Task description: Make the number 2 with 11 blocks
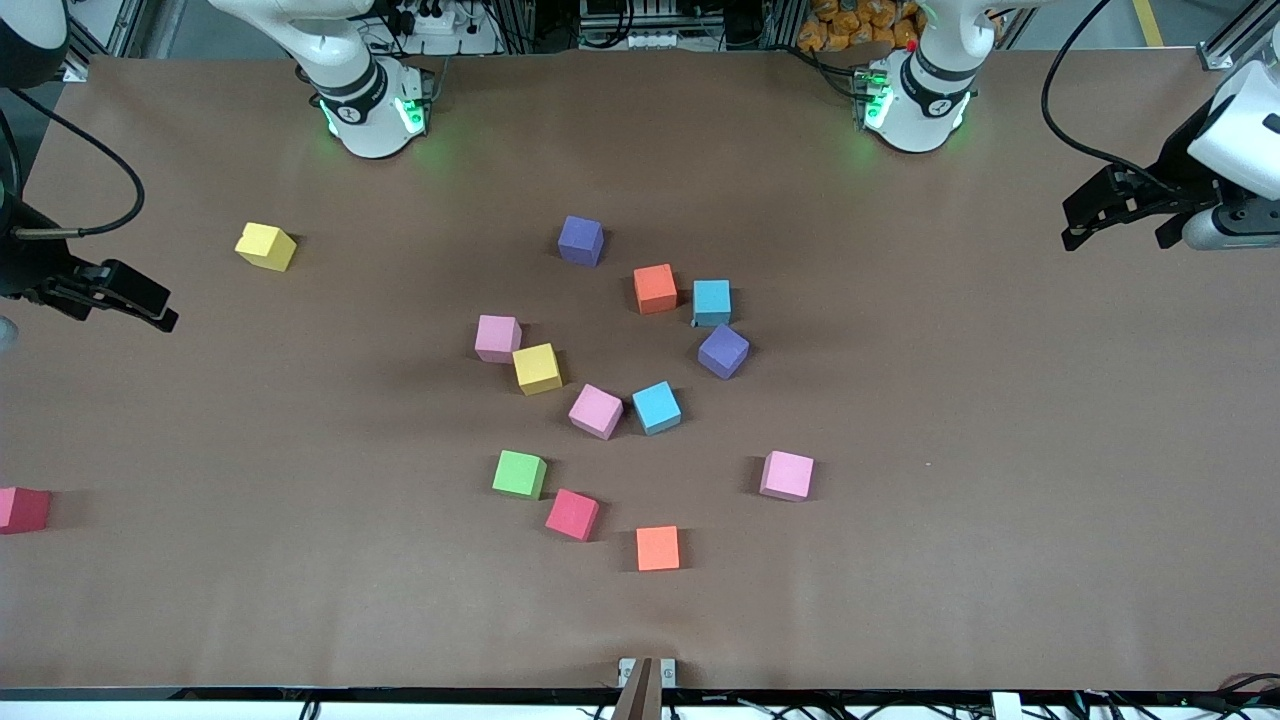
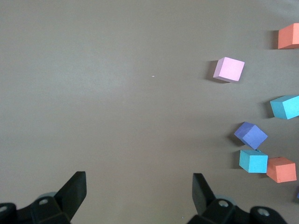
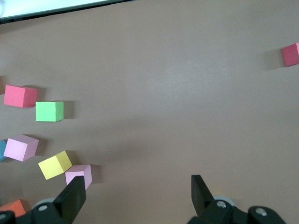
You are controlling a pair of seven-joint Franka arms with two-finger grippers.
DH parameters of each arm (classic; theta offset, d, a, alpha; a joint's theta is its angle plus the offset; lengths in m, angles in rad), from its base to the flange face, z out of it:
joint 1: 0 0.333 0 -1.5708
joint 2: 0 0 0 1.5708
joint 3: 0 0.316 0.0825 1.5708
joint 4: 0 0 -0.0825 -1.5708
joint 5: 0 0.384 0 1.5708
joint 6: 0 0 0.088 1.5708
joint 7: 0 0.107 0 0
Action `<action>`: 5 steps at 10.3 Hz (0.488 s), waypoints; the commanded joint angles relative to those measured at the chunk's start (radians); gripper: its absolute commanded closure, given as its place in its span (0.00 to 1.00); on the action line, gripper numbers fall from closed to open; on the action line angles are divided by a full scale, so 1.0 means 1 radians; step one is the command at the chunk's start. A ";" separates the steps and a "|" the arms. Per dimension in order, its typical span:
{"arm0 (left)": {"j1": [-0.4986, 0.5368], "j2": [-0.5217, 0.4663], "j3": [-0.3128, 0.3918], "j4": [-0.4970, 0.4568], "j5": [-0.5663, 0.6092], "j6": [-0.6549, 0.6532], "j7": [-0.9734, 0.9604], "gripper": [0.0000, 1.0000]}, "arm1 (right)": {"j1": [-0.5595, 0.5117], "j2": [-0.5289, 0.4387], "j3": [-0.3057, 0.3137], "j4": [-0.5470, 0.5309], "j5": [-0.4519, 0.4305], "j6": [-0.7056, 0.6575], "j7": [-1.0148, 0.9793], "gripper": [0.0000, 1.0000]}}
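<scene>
Several blocks lie loose around the table's middle: a purple block [image 1: 581, 241], orange block [image 1: 655, 288], blue block [image 1: 712, 302], pink block [image 1: 497, 338], yellow block [image 1: 537, 368], green block [image 1: 519, 474] and red block [image 1: 572, 514] among them. Another pink block [image 1: 787, 475] sits apart, toward the left arm's end. My left gripper [image 1: 1112, 235] [image 2: 139, 186] hangs open and empty over bare table at the left arm's end. My right gripper [image 1: 150, 300] [image 3: 138, 189] hangs open and empty at the right arm's end.
A lone yellow block [image 1: 266, 246] lies near the right arm's base [image 1: 370, 100]. A second red block [image 1: 22, 509] sits at the table's edge at the right arm's end. A small bracket [image 1: 646, 672] stands at the table edge nearest the front camera.
</scene>
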State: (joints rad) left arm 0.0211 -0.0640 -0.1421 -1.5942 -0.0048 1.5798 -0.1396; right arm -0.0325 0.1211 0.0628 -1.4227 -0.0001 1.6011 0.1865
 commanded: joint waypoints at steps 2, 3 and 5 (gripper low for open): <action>-0.006 0.010 -0.016 0.010 -0.018 -0.011 -0.017 0.00 | -0.009 -0.020 0.005 -0.021 0.020 0.005 0.007 0.00; -0.006 0.027 -0.016 0.007 -0.018 -0.008 -0.031 0.00 | -0.006 -0.020 0.006 -0.019 0.017 0.005 -0.011 0.00; -0.006 0.082 -0.019 -0.015 -0.041 0.018 -0.053 0.00 | 0.060 -0.020 0.009 -0.018 0.003 0.000 -0.051 0.00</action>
State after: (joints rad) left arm 0.0160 -0.0258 -0.1583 -1.6042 -0.0147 1.5802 -0.1647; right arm -0.0149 0.1211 0.0695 -1.4228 -0.0002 1.6008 0.1565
